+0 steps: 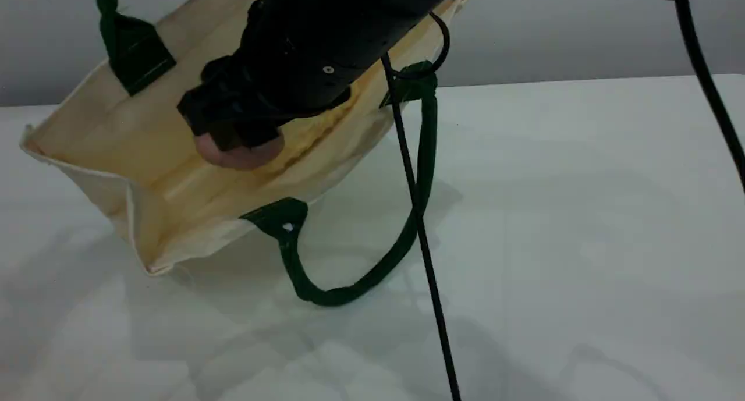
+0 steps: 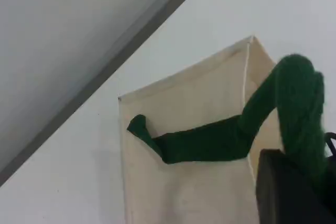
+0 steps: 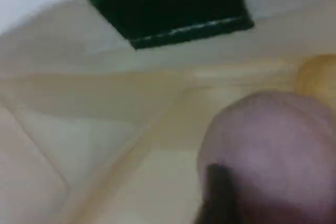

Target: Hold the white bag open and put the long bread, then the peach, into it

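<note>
Counter point(image 1: 582, 215): pale, carries the white bag point(image 1: 105, 133) at 10 o'clock in the scene view. Bag lies tipped, mouth facing 5 o'clock, long axis about 8-to-2.

Right arm slants down from 12 o'clock into the bag mouth. Right hand point(image 1: 236, 139) sits over the peach point(image 1: 238, 155); whether the fingers are clamped or apart cannot be told.

Left hand point(image 2: 294, 192) is closed on the upper green handle point(image 2: 210, 140), holding it raised.

Long bread point(image 1: 326, 124): inside the bag, mostly hidden, axis 8-to-2.

Peach: just within the mouth, beside the bread.
</note>
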